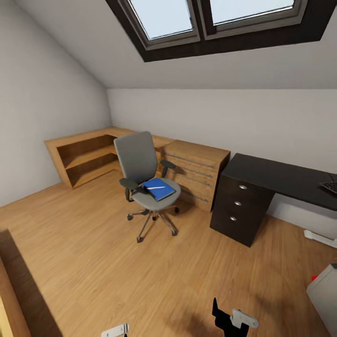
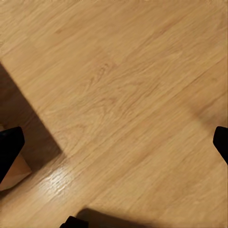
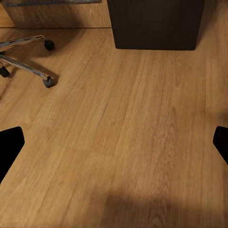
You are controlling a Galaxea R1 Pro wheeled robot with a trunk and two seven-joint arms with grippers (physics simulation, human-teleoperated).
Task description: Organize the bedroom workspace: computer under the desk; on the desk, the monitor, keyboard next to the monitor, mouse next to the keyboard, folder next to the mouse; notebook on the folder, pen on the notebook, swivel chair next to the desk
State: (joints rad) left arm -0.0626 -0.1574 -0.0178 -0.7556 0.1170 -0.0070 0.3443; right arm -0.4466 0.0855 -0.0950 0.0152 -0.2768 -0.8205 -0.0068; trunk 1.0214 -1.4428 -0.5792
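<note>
Where grey upholstered swivel chair [image 1: 142,180] stands — flat blue folder [image 1: 158,188], glossy woodgrain floor [image 1: 93,271].

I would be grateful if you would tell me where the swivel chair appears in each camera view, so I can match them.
Head view: swivel chair stands left of centre, before the light-wood chest.
Left wrist view: wood floor and dark shadow; the chair is not in this picture.
Right wrist view: its chrome legs and casters near the desk's black drawer unit.
Shared landmark: the wood floor.
</note>
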